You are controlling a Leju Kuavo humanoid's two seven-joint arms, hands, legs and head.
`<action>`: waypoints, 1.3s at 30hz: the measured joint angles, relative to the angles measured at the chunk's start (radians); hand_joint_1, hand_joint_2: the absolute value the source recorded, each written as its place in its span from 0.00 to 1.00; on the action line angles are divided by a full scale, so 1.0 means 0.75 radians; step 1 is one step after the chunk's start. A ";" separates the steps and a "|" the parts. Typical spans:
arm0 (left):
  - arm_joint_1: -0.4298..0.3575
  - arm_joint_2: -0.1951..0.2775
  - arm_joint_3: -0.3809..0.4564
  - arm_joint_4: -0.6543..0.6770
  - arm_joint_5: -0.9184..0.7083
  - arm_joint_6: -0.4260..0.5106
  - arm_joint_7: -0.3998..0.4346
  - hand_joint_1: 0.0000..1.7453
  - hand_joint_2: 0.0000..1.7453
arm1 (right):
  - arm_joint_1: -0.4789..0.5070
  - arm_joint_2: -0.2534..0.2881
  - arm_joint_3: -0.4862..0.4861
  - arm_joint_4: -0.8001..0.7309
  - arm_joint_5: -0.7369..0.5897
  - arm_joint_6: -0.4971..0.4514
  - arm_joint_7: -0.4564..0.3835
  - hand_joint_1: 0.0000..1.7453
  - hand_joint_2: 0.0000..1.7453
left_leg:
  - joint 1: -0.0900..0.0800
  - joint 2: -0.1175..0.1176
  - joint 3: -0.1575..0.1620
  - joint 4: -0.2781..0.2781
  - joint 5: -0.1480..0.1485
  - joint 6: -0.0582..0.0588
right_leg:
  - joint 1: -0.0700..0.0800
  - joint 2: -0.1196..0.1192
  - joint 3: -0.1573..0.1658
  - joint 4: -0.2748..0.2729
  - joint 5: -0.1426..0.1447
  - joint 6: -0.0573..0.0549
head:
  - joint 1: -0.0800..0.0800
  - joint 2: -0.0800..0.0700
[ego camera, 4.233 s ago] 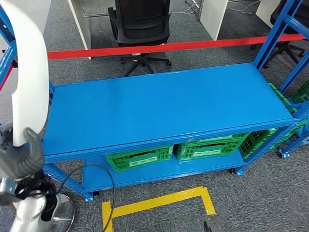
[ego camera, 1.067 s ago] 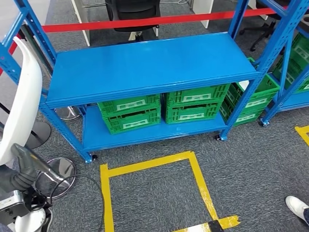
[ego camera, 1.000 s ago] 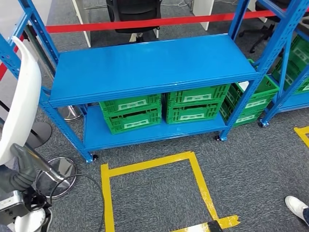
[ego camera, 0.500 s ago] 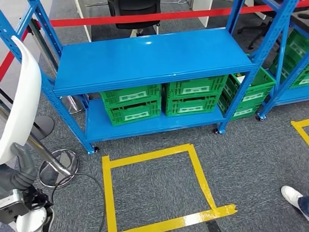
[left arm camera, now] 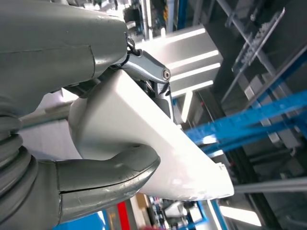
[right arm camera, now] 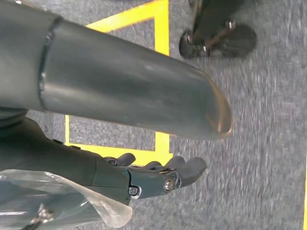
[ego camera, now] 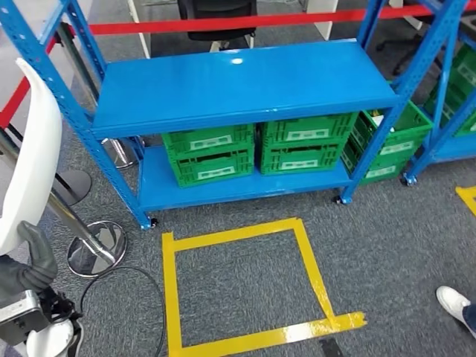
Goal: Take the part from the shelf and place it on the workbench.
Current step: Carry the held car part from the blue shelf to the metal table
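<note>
- The view has backed away from the blue shelf [ego camera: 241, 85], showing more yellow floor tape [ego camera: 236, 238].
- Left hand [ego camera: 25, 268] grips the white part [ego camera: 28, 149], held upright at the robot's left.
- Right hand [right arm camera: 159, 177] hangs spread, holding nothing.

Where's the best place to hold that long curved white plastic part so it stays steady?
Probably the narrow lower end, where the left hand grips the long curved white plastic part now, thumb and fingers wrapped from opposite faces. The part stands upright and is widest around the middle, tapering to a narrow tip at the top, so the base isn't the only slim part.
</note>
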 joint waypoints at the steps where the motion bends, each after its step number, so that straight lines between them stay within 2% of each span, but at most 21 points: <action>1: 0.000 -0.001 0.001 0.000 0.000 0.000 0.000 1.00 1.00 | 0.000 0.000 0.000 0.000 0.001 0.001 -0.001 0.00 0.00 | 0.004 -0.011 -0.001 -0.011 0.002 0.006 | 0.000 -0.010 -0.002 0.000 -0.003 0.007 | -0.001 0.000; 3: 0.000 -0.003 0.002 0.000 0.000 0.000 0.000 1.00 1.00 | -0.001 0.000 0.000 0.000 0.002 0.001 -0.002 0.00 0.00 | 0.013 -0.032 -0.001 -0.031 0.013 0.021 | 0.000 0.005 -0.023 0.037 -0.037 0.019 | 0.004 0.000; 6: 0.001 -0.010 0.005 0.001 0.001 0.000 -0.006 1.00 1.00 | 0.000 0.000 0.000 0.000 0.004 0.001 -0.008 0.00 0.00 | 0.016 -0.059 -0.008 -0.038 0.026 0.034 | -0.005 0.057 -0.140 0.283 -0.159 0.031 | 0.009 0.000; 8: 0.004 -0.014 0.007 0.001 0.002 0.000 -0.016 1.00 1.00 | 0.003 0.000 0.000 0.000 0.008 0.001 -0.011 0.00 0.00 | 0.016 -0.082 -0.012 -0.034 0.028 0.034 | -0.007 0.064 -0.196 0.394 -0.177 0.036 | 0.009 0.000; 10: 0.005 -0.018 0.009 0.001 0.004 0.000 -0.023 1.00 1.00 | 0.003 0.000 0.000 0.000 0.014 0.001 -0.014 0.00 0.00 | 0.017 -0.109 -0.013 -0.026 0.028 0.032 | -0.010 0.073 -0.155 0.294 -0.091 0.038 | 0.009 0.000; 12: 0.004 -0.021 0.010 0.001 0.007 0.000 -0.026 1.00 1.00 | 0.004 0.000 0.000 0.000 0.017 0.001 -0.015 0.00 0.00 | 0.017 -0.137 -0.019 -0.011 0.025 0.023 | -0.018 0.129 -0.072 0.109 -0.008 0.038 | 0.009 0.000; 14: 0.002 -0.023 0.012 0.001 0.010 0.000 -0.027 1.00 1.00 | 0.003 0.000 0.000 0.001 0.017 0.002 -0.016 0.00 0.00 | 0.017 -0.164 -0.039 0.003 0.028 0.007 | -0.024 0.175 -0.032 0.029 0.004 0.032 | 0.008 0.000; 15: 0.002 -0.024 0.013 0.001 0.011 0.000 -0.027 1.00 1.00 | 0.004 0.000 0.000 0.001 0.017 0.002 -0.017 0.00 0.00 | 0.017 -0.178 -0.048 0.007 0.032 -0.002 | -0.023 0.173 -0.029 0.025 0.001 0.028 | 0.007 0.000; 16: 0.003 -0.025 0.014 0.001 0.011 0.000 -0.028 1.00 1.00 | 0.003 0.001 0.000 0.001 0.017 0.002 -0.017 0.00 0.00 | 0.019 -0.192 -0.055 0.008 0.037 -0.010 | -0.024 0.158 -0.028 0.026 0.002 0.021 | 0.007 0.000; 18: 0.004 -0.025 0.017 0.001 0.012 0.000 -0.028 1.00 1.00 | 0.004 0.001 0.000 0.001 0.017 0.001 -0.017 0.00 0.00 | 0.018 -0.171 -0.073 0.038 0.016 -0.026 | -0.027 0.127 -0.027 0.020 0.009 0.007 | 0.001 0.000; 21: 0.001 -0.025 0.020 0.001 0.012 0.001 -0.028 1.00 1.00 | 0.005 0.001 0.000 0.001 0.017 0.002 -0.018 0.00 0.00 | 0.023 -0.091 -0.168 0.258 -0.107 -0.048 | -0.027 0.072 -0.029 0.018 0.012 -0.006 | -0.012 0.000; 23: 0.004 -0.025 0.021 0.001 0.012 0.001 -0.028 1.00 1.00 | 0.007 0.001 -0.001 0.001 0.017 0.002 -0.018 0.00 0.00 | 0.031 -0.077 -0.220 0.386 -0.147 -0.056 | -0.025 0.034 -0.031 0.019 0.011 -0.007 | -0.013 0.000; 25: 0.006 -0.024 0.022 0.001 0.013 0.001 -0.029 1.00 1.00 | 0.005 0.001 -0.001 0.001 0.018 0.002 -0.018 0.00 0.00 | 0.035 -0.068 -0.178 0.318 -0.089 -0.055 | -0.025 0.001 -0.030 0.019 0.010 -0.006 | -0.013 0.000; 27: 0.005 -0.024 0.023 0.001 0.016 0.001 -0.032 1.00 1.00 | 0.002 0.001 0.000 0.001 0.022 0.002 -0.018 0.00 0.00 | 0.028 -0.025 -0.077 0.127 -0.010 -0.046 | -0.022 -0.026 -0.025 0.019 0.007 -0.002 | -0.013 0.000; 29: 0.001 -0.025 0.022 0.001 0.021 0.001 -0.037 1.00 1.00 | 0.000 0.001 0.000 0.001 0.025 0.002 -0.019 0.00 0.00 | 0.016 0.014 -0.026 0.017 0.012 -0.033 | -0.016 -0.050 -0.024 0.020 0.004 0.008 | -0.014 0.000; 31: 0.001 -0.025 0.023 0.001 0.026 0.001 -0.040 1.00 1.00 | -0.001 0.001 0.000 0.001 0.027 0.002 -0.020 0.00 0.00 | 0.010 0.003 -0.029 0.004 0.009 -0.019 | -0.013 -0.075 -0.021 0.017 0.003 0.022 | -0.015 0.000; 32: 0.002 -0.025 0.023 0.001 0.027 0.001 -0.041 1.00 1.00 | -0.003 0.001 0.000 0.001 0.029 0.004 -0.021 0.00 0.00 | 0.012 -0.009 -0.030 -0.001 0.013 -0.010 | -0.015 -0.072 -0.022 0.018 -0.003 0.029 | -0.014 0.000; 34: 0.001 -0.026 0.024 0.001 0.026 0.001 -0.041 1.00 1.00 | -0.004 0.001 0.000 0.001 0.031 0.010 -0.026 0.00 0.00 | 0.019 -0.032 -0.030 -0.012 0.023 0.009 | -0.019 -0.019 -0.046 0.070 -0.046 0.040 | -0.012 0.000; 36: -0.001 -0.029 0.024 0.001 0.027 0.001 -0.041 1.00 1.00 | -0.002 0.001 0.000 0.001 0.035 0.016 -0.030 0.00 0.00 | 0.021 -0.057 -0.034 -0.015 0.030 0.020 | -0.020 0.048 -0.126 0.236 -0.132 0.043 | -0.008 0.000; 37: 0.000 -0.030 0.024 0.001 0.028 0.001 -0.041 1.00 1.00 | 0.001 0.001 0.000 0.001 0.036 0.019 -0.031 0.00 0.00 | 0.020 -0.071 -0.037 -0.014 0.031 0.022 | -0.019 0.060 -0.170 0.326 -0.166 0.043 | -0.007 0.000; 39: 0.002 -0.031 0.024 0.003 0.030 0.001 -0.041 1.00 1.00 | 0.006 0.001 0.000 0.002 0.039 0.023 -0.032 0.00 0.00 | 0.018 -0.101 -0.039 -0.013 0.032 0.024 | -0.019 0.066 -0.220 0.418 -0.175 0.043 | -0.007 0.000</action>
